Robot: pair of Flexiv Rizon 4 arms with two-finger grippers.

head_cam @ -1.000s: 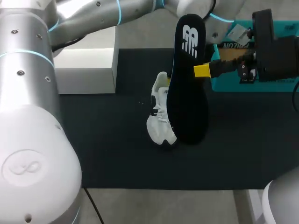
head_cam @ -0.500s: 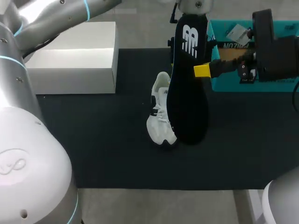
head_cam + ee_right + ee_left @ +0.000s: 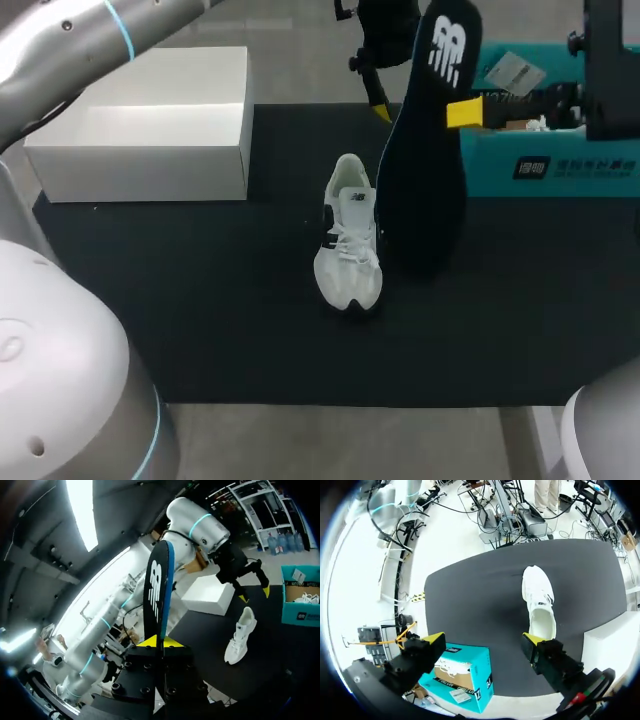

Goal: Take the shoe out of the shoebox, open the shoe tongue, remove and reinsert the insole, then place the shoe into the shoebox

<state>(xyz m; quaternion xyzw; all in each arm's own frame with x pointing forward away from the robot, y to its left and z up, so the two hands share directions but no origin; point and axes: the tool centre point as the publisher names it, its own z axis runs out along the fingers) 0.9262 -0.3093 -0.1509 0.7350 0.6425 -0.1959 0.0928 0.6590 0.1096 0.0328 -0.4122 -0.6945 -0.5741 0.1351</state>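
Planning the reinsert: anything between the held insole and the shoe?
Nothing visible. The insole, clamped in the right jaws, is held high above the mat, well away from the shoe. The left jaws stand open, up above the mat past the shoe's far end, not in the gap.

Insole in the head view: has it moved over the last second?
Yes. The insole, in the right gripper, has shifted away from the white shoe, which stayed put, and toward the teal shoebox.
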